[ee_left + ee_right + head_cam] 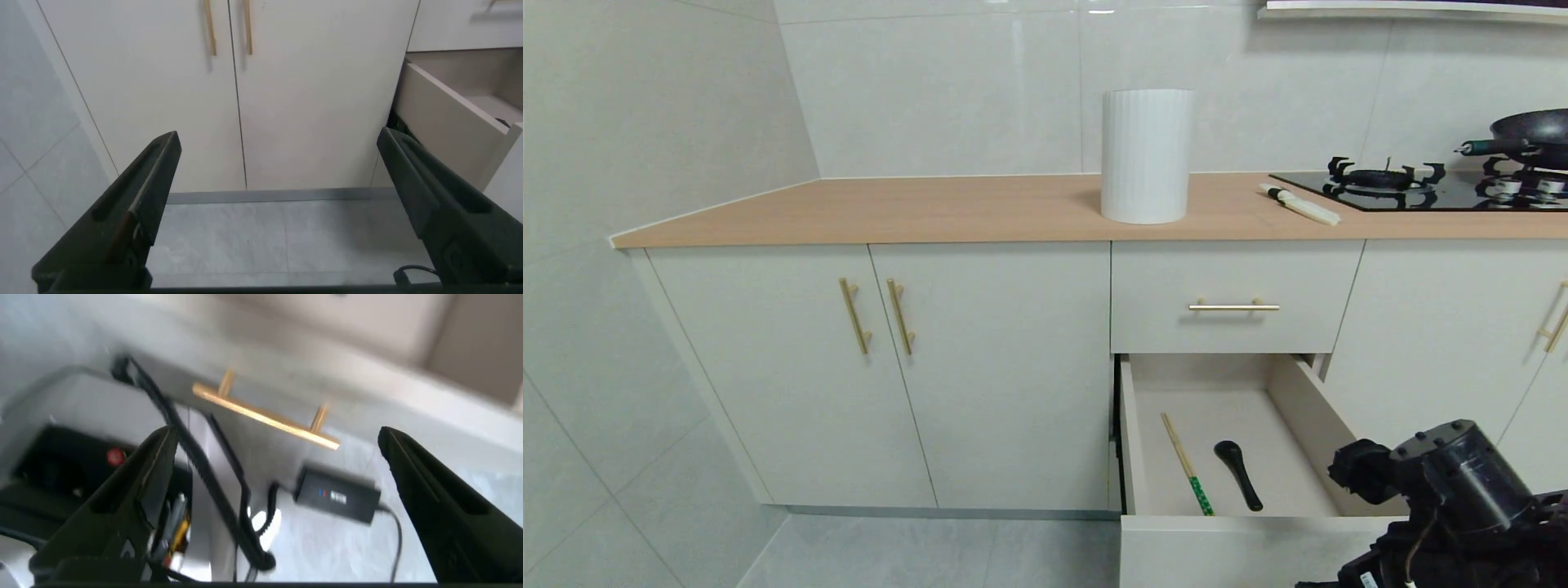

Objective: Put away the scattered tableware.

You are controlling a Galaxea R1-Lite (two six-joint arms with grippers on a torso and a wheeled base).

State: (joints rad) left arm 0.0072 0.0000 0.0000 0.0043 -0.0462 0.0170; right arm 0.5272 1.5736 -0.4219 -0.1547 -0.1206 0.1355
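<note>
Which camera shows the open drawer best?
The head view: the open drawer shows from above, chopsticks and a black spoon lying inside. The left wrist view catches its side wall. The right wrist view shows a gold handle, perhaps its front.

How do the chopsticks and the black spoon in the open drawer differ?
The chopsticks are long, thin and pale wood with a green near end; the black spoon is shorter, thicker and dark all over. The chopsticks are straight rods; the black spoon widens into a rounded bowl at its far end. Both lie flat on the floor of the drawer, side by side without touching.
</note>
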